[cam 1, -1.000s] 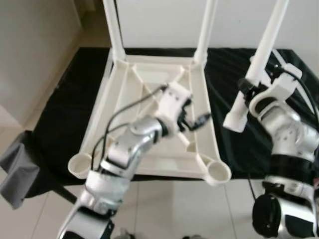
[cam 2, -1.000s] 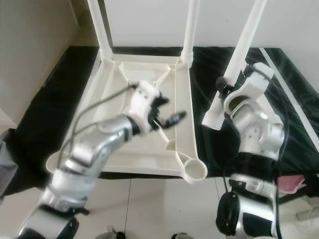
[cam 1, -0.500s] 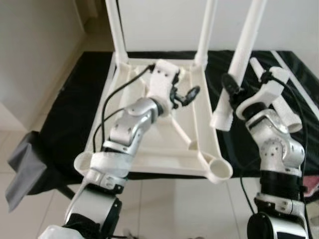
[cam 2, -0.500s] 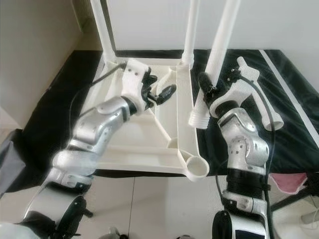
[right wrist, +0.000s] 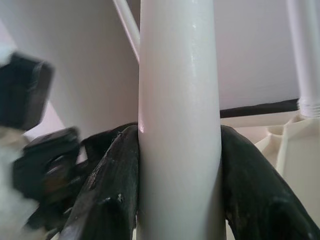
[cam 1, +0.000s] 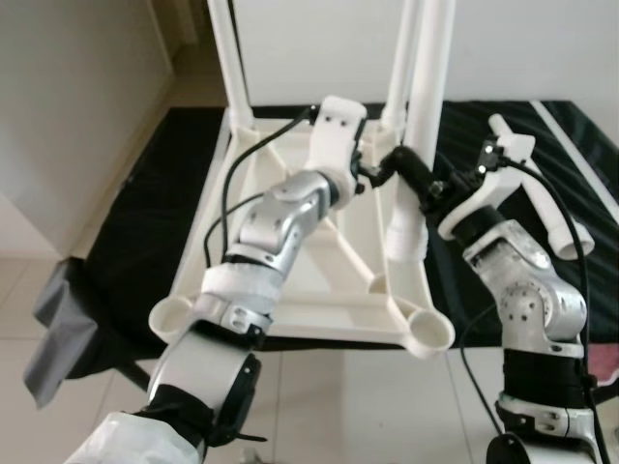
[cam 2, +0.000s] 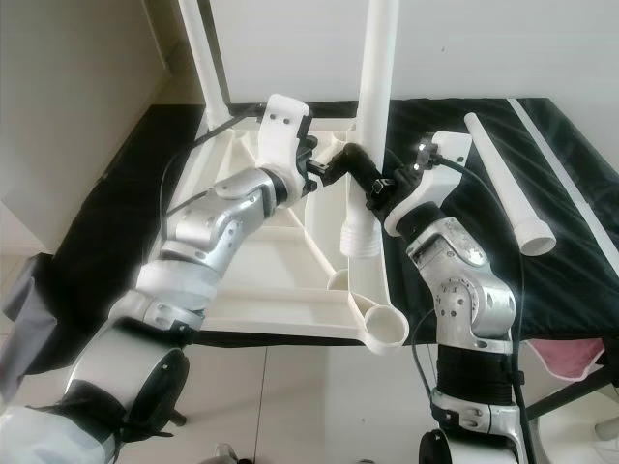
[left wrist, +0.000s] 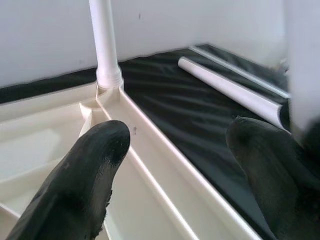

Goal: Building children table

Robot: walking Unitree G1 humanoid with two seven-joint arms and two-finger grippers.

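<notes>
Black cloth (cam 1: 126, 242) covers the work table under the upturned white table top (cam 1: 290, 309), which carries 2 legs at its 12 o'clock corners. Right gripper (cam 2: 372, 188) clamps a loose leg (cam 2: 368, 135) upright above the top's 3 o'clock rail; left gripper (cam 1: 377, 172), fingers spread, hovers just beside it. Another leg (cam 2: 503, 179) lies at 2 o'clock.

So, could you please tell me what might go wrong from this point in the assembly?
1. The right pincer holds the table leg low on its shaft, threaded end above the tabletop rim, short of the near-right socket; it could catch the rim.
2. The open left pincer sits right beside that leg and might knock it.
3. A spare leg lies loose on the black cloth and could roll.
</notes>
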